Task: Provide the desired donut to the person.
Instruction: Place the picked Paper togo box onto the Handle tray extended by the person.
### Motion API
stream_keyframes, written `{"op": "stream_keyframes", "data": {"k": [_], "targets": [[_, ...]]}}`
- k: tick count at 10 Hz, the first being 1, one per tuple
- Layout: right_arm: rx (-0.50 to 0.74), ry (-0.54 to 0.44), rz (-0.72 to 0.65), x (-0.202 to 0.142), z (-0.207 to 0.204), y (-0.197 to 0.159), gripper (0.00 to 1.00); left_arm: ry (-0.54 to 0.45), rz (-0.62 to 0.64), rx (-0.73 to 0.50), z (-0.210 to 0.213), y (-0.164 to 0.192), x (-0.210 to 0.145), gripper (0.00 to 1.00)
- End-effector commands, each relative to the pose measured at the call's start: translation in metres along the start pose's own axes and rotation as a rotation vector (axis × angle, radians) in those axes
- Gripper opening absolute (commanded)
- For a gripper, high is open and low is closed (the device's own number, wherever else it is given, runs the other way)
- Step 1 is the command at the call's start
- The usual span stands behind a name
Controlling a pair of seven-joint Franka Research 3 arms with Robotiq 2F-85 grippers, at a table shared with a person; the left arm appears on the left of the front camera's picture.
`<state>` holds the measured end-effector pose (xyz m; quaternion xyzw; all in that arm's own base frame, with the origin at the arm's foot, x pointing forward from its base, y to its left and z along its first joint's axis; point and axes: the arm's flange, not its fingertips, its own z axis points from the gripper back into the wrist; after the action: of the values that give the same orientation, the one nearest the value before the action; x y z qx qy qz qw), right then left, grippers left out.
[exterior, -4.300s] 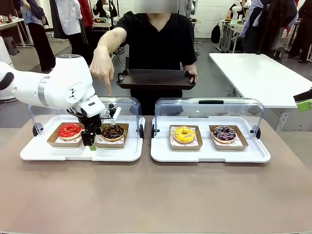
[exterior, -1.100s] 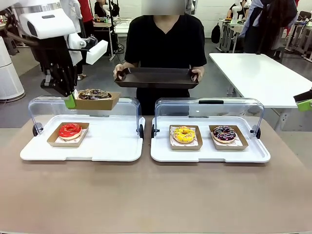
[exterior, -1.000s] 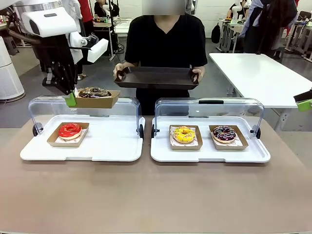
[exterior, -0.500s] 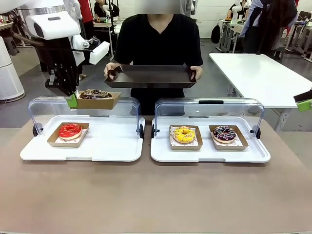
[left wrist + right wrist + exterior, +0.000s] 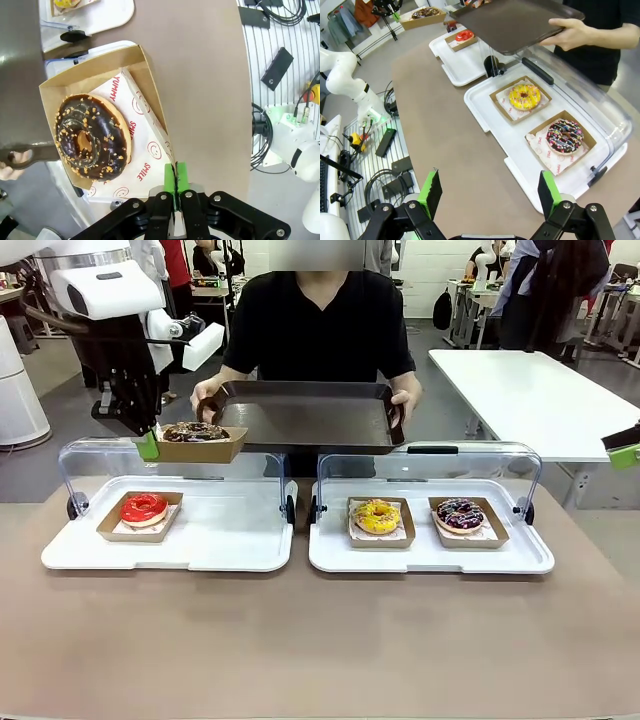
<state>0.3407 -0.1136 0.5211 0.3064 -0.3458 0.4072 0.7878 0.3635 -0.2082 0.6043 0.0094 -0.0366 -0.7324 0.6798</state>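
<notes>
Left gripper [image 5: 147, 444]: closed tight, green pads pinching the left wall of a brown cardboard tray [image 5: 200, 451]. The tray hangs level in the air, above the clear lid [image 5: 170, 455] of the left white display tray [image 5: 230, 540], at the far left of the bench [image 5: 320, 640].

Chocolate donut [image 5: 195, 431], topped with nut crumbs, sits in that cardboard tray on white paper printed in red.

The person [image 5: 320, 330] in the black T-shirt stands at the far side and holds a dark serving tray [image 5: 305, 418] with both hands, one hand [image 5: 207, 398] at its left end, the other hand [image 5: 405, 403] at its right end. The serving tray's left end is just beside my cardboard tray; I cannot tell whether they touch.

Right gripper [image 5: 490, 192]: jaws spread wide, nothing between them, over the bench on the near right.

Left display tray: red donut [image 5: 143, 507] in its own cardboard tray, left half. Right display tray [image 5: 430, 555]: yellow donut [image 5: 377, 515] on the left, dark sprinkled donut [image 5: 459, 513] on the right. Both lids are swung back.
</notes>
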Motion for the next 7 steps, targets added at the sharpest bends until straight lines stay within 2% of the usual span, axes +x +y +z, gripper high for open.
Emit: {"op": "stream_keyframes", "data": {"k": [1, 3, 5, 7], "targets": [[0.011, -0.031, 0.012, 0.001, 0.0, -0.002, 1.0, 0.0, 0.0, 0.0, 0.0, 0.0, 0.0, 0.01], [0.011, -0.031, 0.012, 0.001, 0.0, -0.002, 1.0, -0.007, -0.003, 0.12, 0.023, -0.01, 0.01, 0.01], [0.011, -0.031, 0.012, 0.001, 0.0, -0.002, 1.0, 0.026, -0.018, 0.166, 0.048, 0.026, 0.019, 0.01], [0.011, -0.031, 0.012, 0.001, 0.0, -0.002, 1.0, 0.044, -0.003, 0.177, 0.04, 0.059, 0.022, 0.01]]}}
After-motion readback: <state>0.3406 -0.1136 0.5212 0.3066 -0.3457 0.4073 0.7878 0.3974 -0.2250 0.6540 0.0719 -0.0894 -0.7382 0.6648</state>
